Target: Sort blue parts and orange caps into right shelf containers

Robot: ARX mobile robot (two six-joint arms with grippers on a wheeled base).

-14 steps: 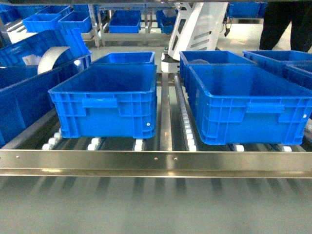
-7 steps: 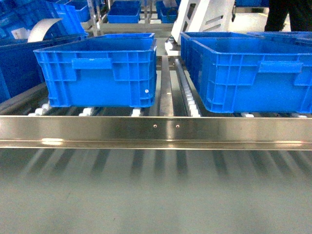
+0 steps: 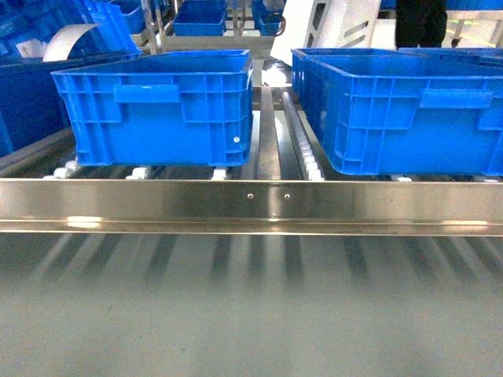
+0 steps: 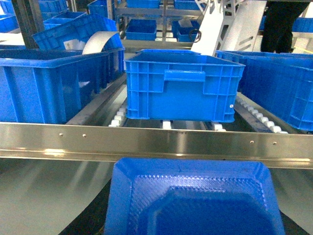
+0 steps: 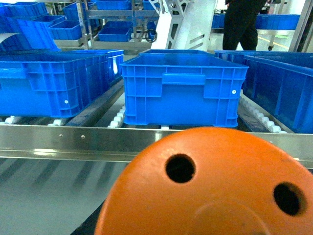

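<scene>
Across the middle of the head view, a roller shelf [image 3: 271,126] fronted by a long steel rail [image 3: 251,206] with two small screws at its centre. Below the rail, blurred grey floor.

On the shelf, two big blue bins side by side, well apart, a roller lane between them: left bin [image 3: 157,110] and right bin [image 3: 401,110], both upright, open-topped, ribbed, resting on white rollers [image 3: 310,157]. Insides not visible from this height. At far left, another blue bin [image 3: 31,102] with a curved white sheet [image 3: 67,39] rising behind it.

Beyond the shelf, a white machine frame [image 3: 330,31], racks of smaller blue trays [image 3: 200,16], and at far right a person [image 3: 420,23] in dark clothes, seen only from the waist down.

In the left wrist view, filling the near bottom edge, a blue part [image 4: 195,200]: flat, textured, with bevelled corners and a raised middle, near side of the rail, in line with the left bin. Left tool mostly hidden behind the part; cannot tell how wide, but most likely gripping.

In the right wrist view, an orange cap [image 5: 205,186], rounded face with two dark holes, close to the lens, near side of the rail, facing the right bin. Right tool likewise mostly hidden; most likely gripping too.
</scene>
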